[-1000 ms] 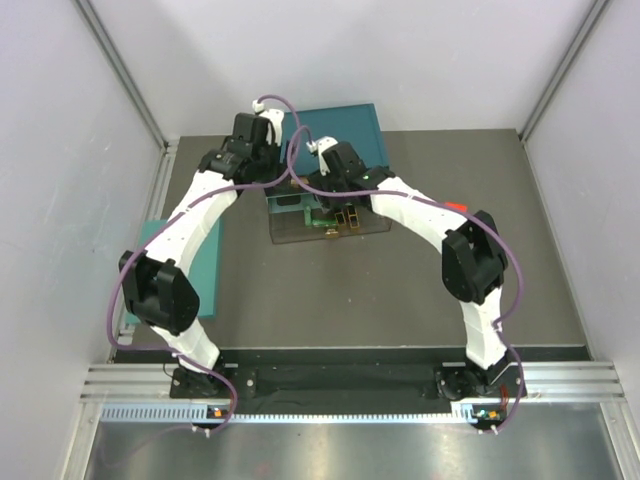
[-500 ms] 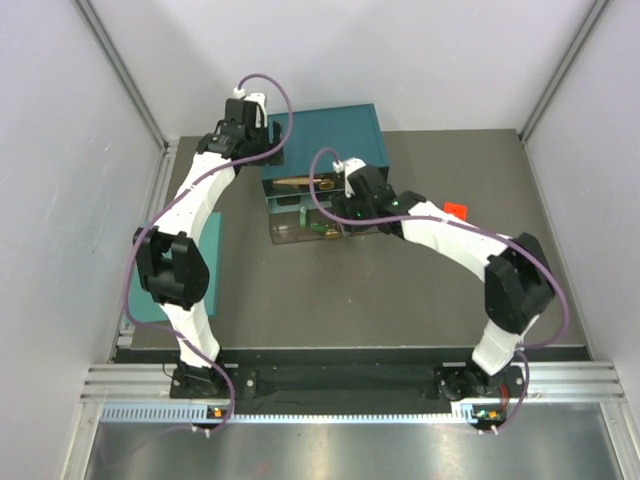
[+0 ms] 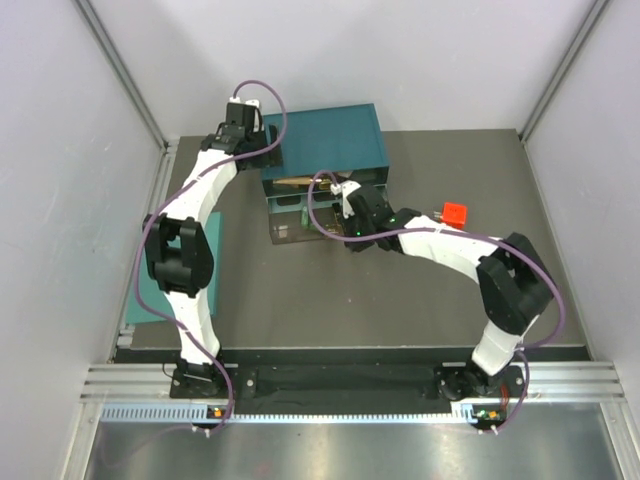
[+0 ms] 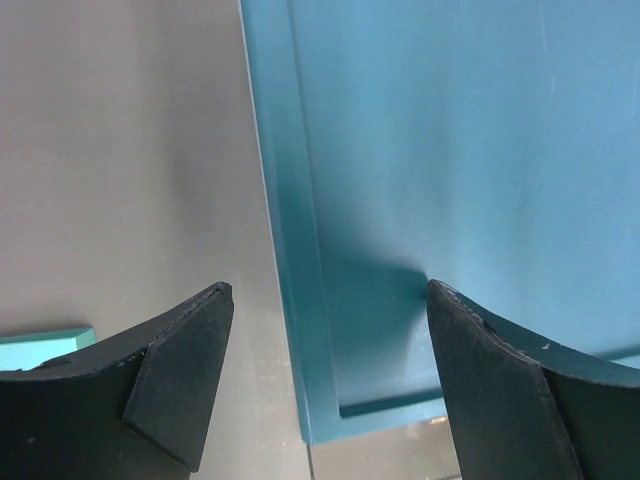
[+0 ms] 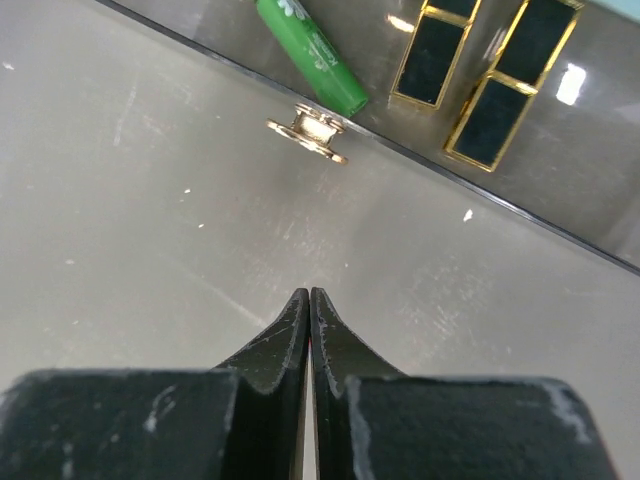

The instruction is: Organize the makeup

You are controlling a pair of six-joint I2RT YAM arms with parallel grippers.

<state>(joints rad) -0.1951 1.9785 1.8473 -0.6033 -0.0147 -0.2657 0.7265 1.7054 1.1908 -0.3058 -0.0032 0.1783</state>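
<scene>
- A green plastic stick point(image 5: 312, 55) and two flat black-and-gold cases point(image 5: 435, 50) are seen lying side by side in a clear drawer point(image 5: 560, 190) with a gold knob point(image 5: 310, 133).
- The right pincer point(image 5: 309, 292) is pressed together, empty, just short of the knob, above the grey counter point(image 5: 120, 220).
- The left pincer point(image 4: 330, 288) is held apart over the corner of the teal box point(image 4: 480, 150).

Glossy green stick point(image 5: 312, 55), shiny gold knob point(image 5: 308, 132) — matt, scuffed table point(image 5: 150, 220)

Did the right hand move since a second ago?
Yes. The right hand slid away from the teal box, toward the near edge of the table.
</scene>
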